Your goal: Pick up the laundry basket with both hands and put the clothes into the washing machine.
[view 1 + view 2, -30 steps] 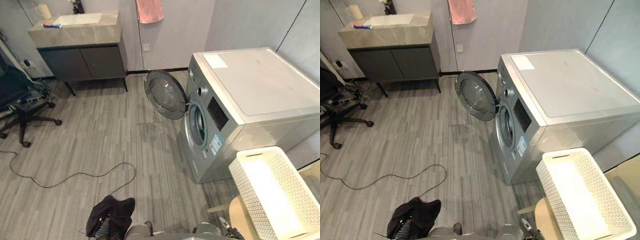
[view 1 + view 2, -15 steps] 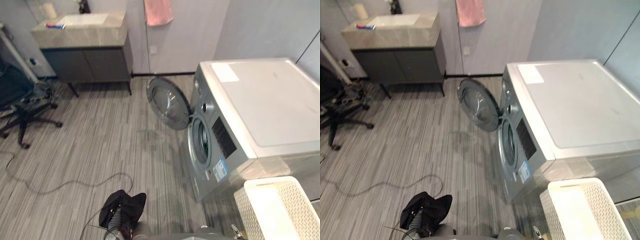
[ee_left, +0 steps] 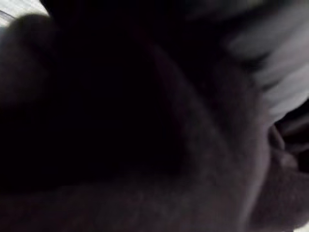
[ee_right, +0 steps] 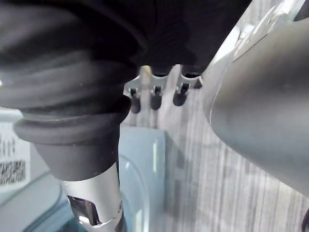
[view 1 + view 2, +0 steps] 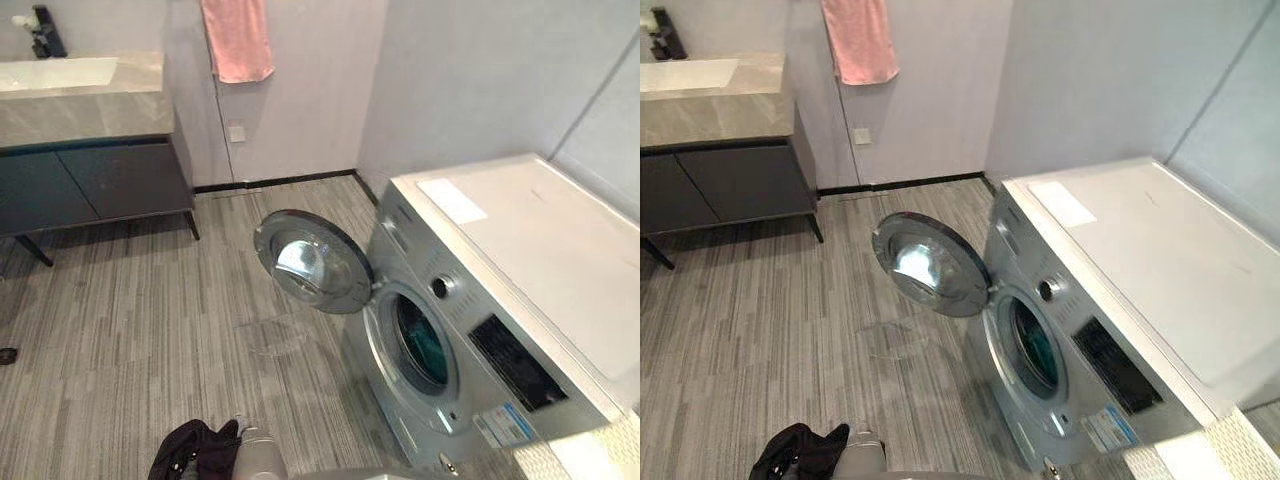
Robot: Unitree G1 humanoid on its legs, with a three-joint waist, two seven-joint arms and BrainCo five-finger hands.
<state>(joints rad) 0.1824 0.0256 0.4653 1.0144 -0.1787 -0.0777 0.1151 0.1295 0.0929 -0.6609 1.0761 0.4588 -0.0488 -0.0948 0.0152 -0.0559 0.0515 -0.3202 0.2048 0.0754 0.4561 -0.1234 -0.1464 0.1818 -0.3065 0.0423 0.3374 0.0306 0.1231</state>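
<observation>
Left hand [image 5: 205, 458] still under garment [image 5: 790, 452], washing machine [image 5: 450, 340] nearer

The silver front-loading washing machine [image 5: 1140, 250] stands with its round door [image 5: 930, 265] swung wide open, teal cloth [image 5: 1040, 350] inside the drum. A corner of the white perforated laundry basket [image 5: 1245, 440] shows just beside it.

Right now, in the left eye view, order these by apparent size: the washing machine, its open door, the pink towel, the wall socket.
1. washing machine
2. open door
3. pink towel, though it hangs farther off and the picture's top edge cuts it, so its rank against the door is unsure
4. wall socket
</observation>
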